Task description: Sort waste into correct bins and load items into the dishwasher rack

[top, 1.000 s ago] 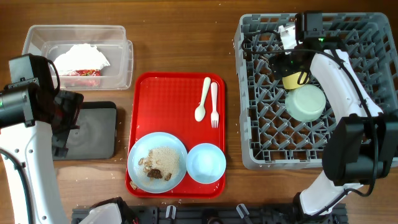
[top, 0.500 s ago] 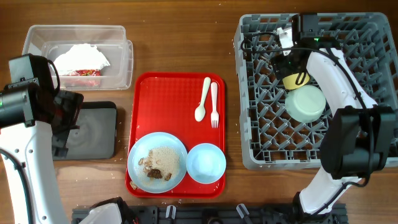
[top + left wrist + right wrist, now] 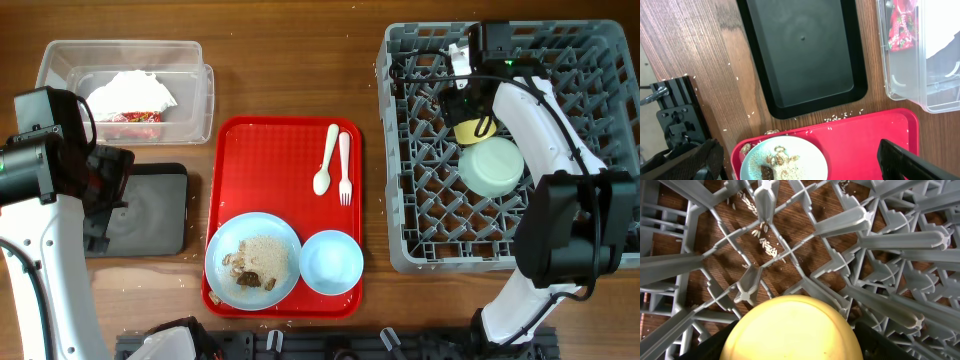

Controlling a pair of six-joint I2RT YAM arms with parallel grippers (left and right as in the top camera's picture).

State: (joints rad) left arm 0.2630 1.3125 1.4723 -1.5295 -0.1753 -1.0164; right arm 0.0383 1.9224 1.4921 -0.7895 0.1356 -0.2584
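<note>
**Overhead: yellow cup between my right fingers in the rack, left jaws wide open**

Overhead, everything sits around the red tray [image 3: 260, 170]. Right of the tray is the grey dishwasher rack [image 3: 395, 150], and my right gripper [image 3: 797, 344] reaches down into its far half. The small yellow cup [image 3: 473, 130] sits there among the pegs. In the right wrist view my two dark fingers [image 3: 715, 342] stand on either side of the cup, close against it. I cannot tell whether they press on it or only flank it. The mint-green bowl [image 3: 492, 165] lies in the rack just beside the cup, on the near side.

On the tray itself, the white spoon [image 3: 326, 160] and fork [image 3: 344, 168] lie side by side near its far right corner. The pale blue plate [image 3: 215, 262], carrying rice scraps [image 3: 262, 258], and the pale blue bowl [image 3: 331, 262] stand along its near edge.

Left of the tray lies the black tray [image 3: 150, 210]. My left gripper [image 3: 800, 167] hangs above that side with its jaws spread wide and nothing between them. Beyond the tray's far left corner stands the clear tub [image 3: 205, 100], which holds a white napkin [image 3: 130, 92] and red-and-white wrappers [image 3: 130, 117].
</note>
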